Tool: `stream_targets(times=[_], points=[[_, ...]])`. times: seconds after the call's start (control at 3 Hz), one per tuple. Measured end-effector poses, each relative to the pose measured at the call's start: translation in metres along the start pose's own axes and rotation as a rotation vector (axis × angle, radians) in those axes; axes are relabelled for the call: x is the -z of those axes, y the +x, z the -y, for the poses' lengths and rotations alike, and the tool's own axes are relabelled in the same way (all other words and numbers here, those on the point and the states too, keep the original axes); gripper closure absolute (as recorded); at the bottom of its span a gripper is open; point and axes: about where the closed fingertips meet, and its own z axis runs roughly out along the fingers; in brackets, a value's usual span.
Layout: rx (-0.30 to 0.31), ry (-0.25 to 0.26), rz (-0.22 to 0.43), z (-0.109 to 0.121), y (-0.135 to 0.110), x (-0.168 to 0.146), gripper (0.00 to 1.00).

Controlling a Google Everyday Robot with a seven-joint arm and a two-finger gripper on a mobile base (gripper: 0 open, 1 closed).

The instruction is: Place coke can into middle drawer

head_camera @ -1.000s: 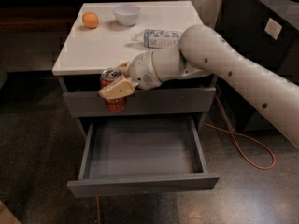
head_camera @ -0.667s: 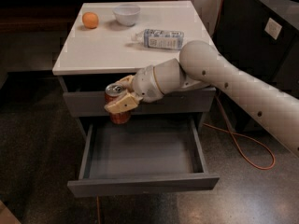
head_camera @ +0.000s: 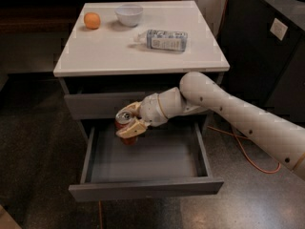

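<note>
Lowered since a moment ago, hand (head_camera: 128, 122) clamped on coke can (head_camera: 128, 139) hangs over rear left of middle drawer (head_camera: 143, 189); released this high, can likely topples and rolls.

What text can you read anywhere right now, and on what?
No text is readable.
Label on the bottle: too blurred.
Lettering on the can, held by the pincer over the open drawer: blurred, partly covered.
The sticker on the dark cabinet: too small.
</note>
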Motion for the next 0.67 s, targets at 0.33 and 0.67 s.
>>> stream_targets(times=[0.33, 0.67], points=[[0.0, 0.0, 0.0, 0.0, 0.0, 0.0, 1.0], [-0.026, -0.009, -0.068, -0.001, 0.038, -0.021, 1.0]])
